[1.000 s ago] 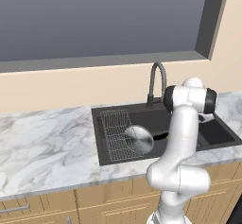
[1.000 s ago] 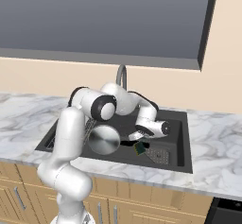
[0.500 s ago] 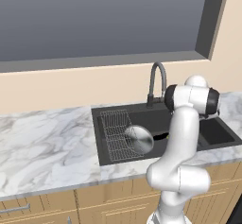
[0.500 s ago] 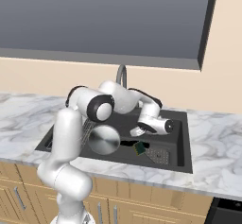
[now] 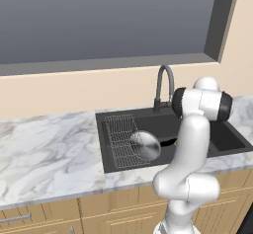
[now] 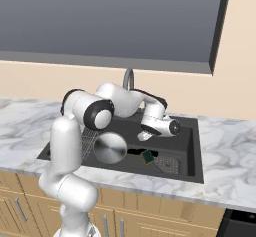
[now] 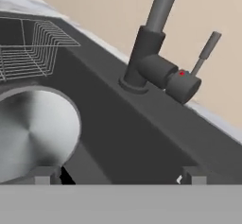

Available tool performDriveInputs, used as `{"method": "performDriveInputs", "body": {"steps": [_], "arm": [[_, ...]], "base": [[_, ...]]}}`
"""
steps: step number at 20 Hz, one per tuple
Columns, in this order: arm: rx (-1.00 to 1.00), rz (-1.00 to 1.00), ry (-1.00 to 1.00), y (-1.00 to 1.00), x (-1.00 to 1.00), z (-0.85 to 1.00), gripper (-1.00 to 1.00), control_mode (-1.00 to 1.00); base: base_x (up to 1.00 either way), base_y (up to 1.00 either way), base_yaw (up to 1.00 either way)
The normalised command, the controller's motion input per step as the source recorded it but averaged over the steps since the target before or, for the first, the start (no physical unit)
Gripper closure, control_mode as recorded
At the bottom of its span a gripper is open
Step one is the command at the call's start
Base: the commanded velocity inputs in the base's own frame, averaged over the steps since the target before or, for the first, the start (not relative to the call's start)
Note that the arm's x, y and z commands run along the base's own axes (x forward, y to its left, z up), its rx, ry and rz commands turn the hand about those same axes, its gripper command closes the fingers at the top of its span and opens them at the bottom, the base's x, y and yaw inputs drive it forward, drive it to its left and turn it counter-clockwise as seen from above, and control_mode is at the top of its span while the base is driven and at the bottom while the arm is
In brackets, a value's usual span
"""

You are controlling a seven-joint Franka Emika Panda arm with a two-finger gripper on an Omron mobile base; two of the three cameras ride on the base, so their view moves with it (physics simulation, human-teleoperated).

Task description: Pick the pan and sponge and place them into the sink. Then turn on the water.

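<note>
Hand (image 6: pixel 145 137) risen toward faucet (image 7: pixel 156 67), open; pan (image 6: pixel 110 148) below-left

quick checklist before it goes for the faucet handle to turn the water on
1. Pan in the sink: ok, it lies in the basin beside the wire rack.
2. Sponge in the sink: ok, on the basin floor right of the pan.
3. Gripper empty and open: ok, nothing between the fingers.
4. Faucet handle in sight: ok, the thin lever sticks up from the faucet body in the hand view.
5. Gripper lined up with the handle: not ok, it hangs over the basin and the lever is above and to one side in the hand view.
6. Water running: not ok, no stream at the spout.
</note>
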Motion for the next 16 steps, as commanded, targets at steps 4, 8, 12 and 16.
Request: {"method": "performDriveInputs", "body": {"steps": [4, 8, 12, 16], "arm": [[-0.09, -0.08, -0.12, 0.0, 0.0, 0.53, -1.0, -1.0], [-0.05, -0.12, -0.11, 0.0, 0.0, 0.43, -1.0, -1.0], [-0.02, -0.14, -0.07, 0.0, 0.0, 0.21, -1.0, -1.0], [0.0, -0.14, -0.02, 0.0, 0.0, 0.01, -1.0, -1.0]], "base": [[0.0, 0.0, 0.0], [0.0, 0.0, 0.0], [0.0, 0.0, 0.0], [0.0, 0.0, 0.0]]}}
